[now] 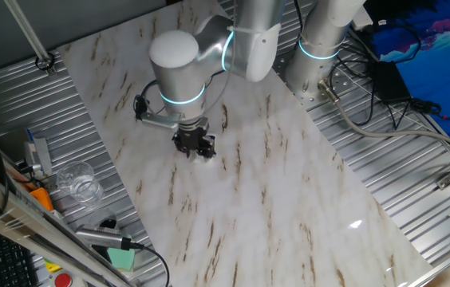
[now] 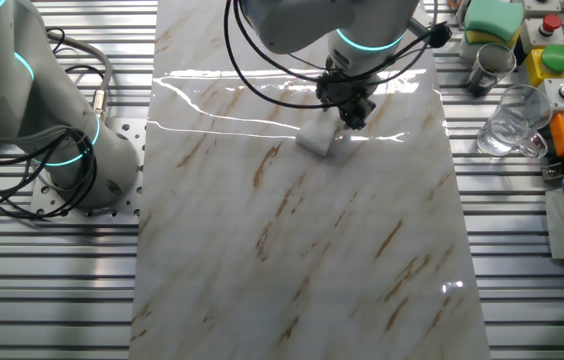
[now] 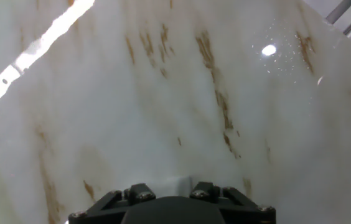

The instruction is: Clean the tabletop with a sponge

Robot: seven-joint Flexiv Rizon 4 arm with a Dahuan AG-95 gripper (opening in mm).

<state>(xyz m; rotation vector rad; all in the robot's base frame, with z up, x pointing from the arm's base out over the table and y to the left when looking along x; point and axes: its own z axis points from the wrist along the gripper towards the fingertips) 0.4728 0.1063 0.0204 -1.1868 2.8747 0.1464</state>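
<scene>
The tabletop [image 1: 289, 199] is a long white marble-look slab with brown veins; it also shows in the other fixed view [image 2: 292, 250] and fills the hand view [image 3: 163, 93]. My gripper [image 1: 199, 150] points down at the slab's far half, and it also shows in the other fixed view [image 2: 348, 116]. The sponge [image 2: 316, 139], small, white and squarish, lies on the slab at the fingertips and sticks out to one side of them. In one fixed view only a white bit of the sponge [image 1: 207, 156] shows under the fingers. The fingers look closed on it. The hand view shows the gripper's black fingers at its bottom edge.
A clear glass [image 2: 510, 125], a metal cup [image 2: 490, 65], a green block [image 2: 492, 15] and button boxes stand on the ribbed metal beside the slab. A second arm's base [image 2: 62, 130] with cables stands on the other side. The glass [image 1: 79, 182] also shows in one fixed view.
</scene>
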